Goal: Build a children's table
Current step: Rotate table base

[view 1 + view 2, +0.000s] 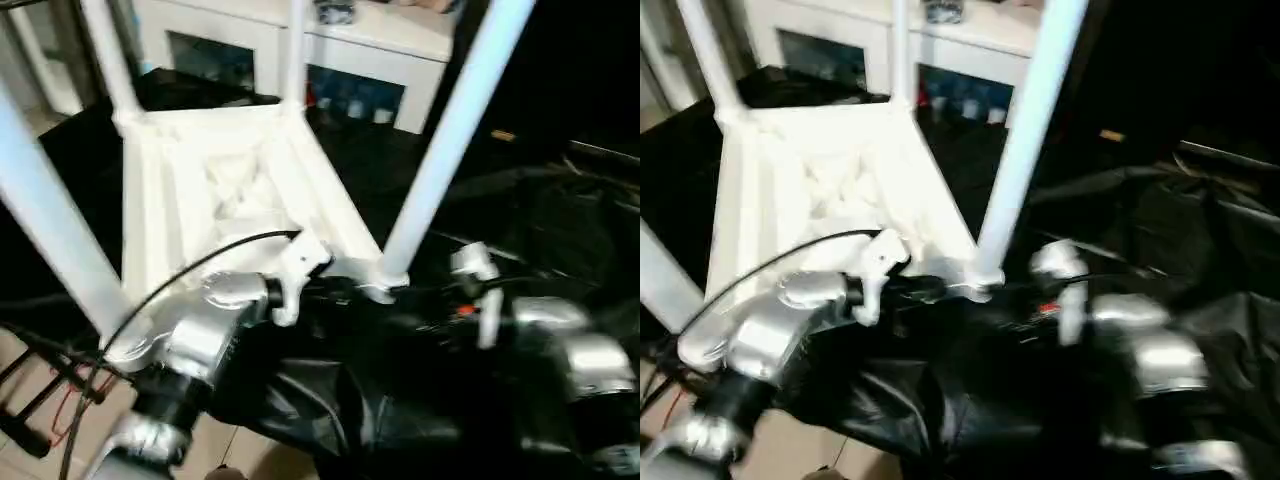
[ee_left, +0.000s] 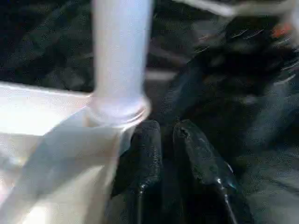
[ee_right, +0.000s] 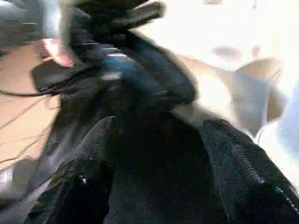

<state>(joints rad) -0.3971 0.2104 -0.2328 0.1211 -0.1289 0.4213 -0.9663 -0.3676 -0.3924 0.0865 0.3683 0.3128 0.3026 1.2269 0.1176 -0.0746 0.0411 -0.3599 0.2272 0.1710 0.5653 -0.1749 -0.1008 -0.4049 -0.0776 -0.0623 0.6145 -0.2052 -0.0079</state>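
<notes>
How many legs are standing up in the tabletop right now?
4: near-left leg, near-right leg by the left pincer, far-left leg, far-right leg, all on the tabletop.

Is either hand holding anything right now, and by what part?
Nothing is held. The left hand is shut beside the tabletop's near corner socket; the right hand is open.
</notes>
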